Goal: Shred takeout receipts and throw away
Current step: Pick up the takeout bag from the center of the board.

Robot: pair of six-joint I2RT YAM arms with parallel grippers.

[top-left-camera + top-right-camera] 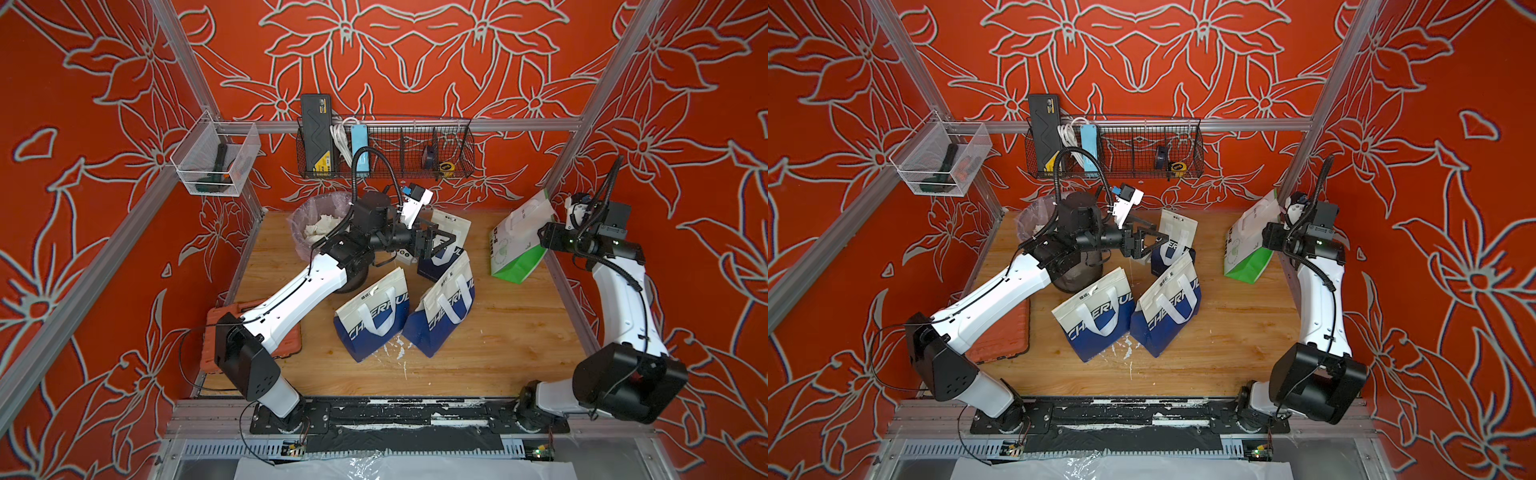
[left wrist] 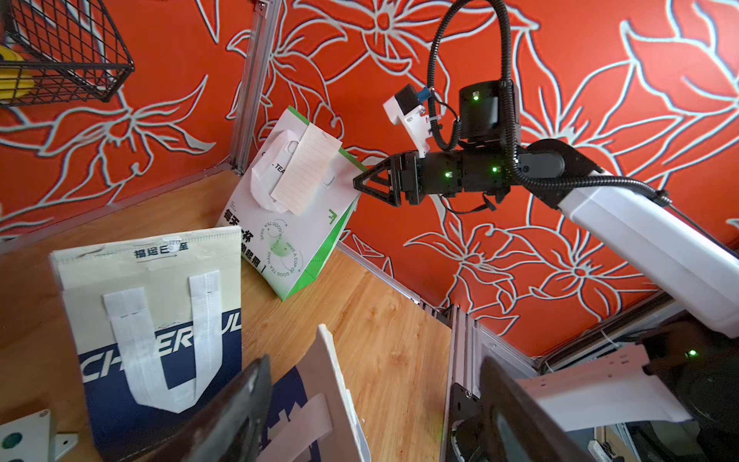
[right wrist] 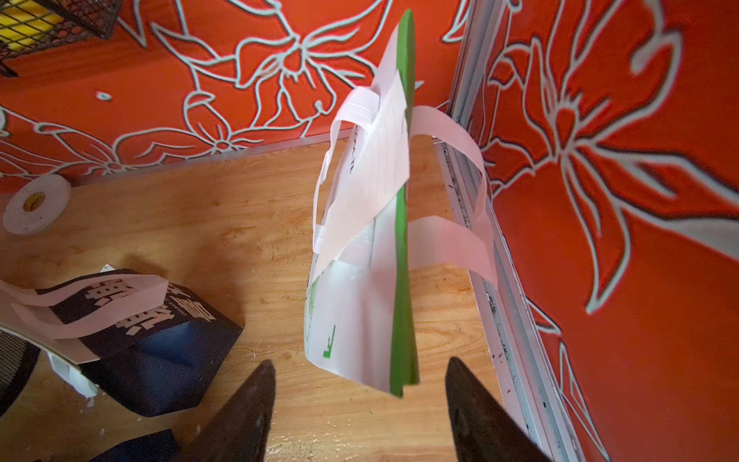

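The lined receipt [image 2: 308,170] hung on the green-and-white bag [image 2: 288,248] propped at the corner post [image 2: 248,100] — jaws of the right gripper [image 3: 360,362] stood apart, empty, beside its edge; those of the left gripper [image 2: 375,360] gaped wide, empty.

CHEERFUL runs in slanted white capitals across the blue band of one blue-and-white paper bag with white ribbon handles [image 1: 361,340]. The same word is on the second blue-and-white paper bag [image 1: 440,328] just beside it. Both stand well apart from the green-and-white paper bag [image 2: 308,236]. That green-and-white bag carries HAVE A CUP OF GOOD TEA in a ring, TEA by its handle, and 每天一杯 along one edge. The white lined paper receipt [image 2: 306,172] on its face shows only illegible grey lines.
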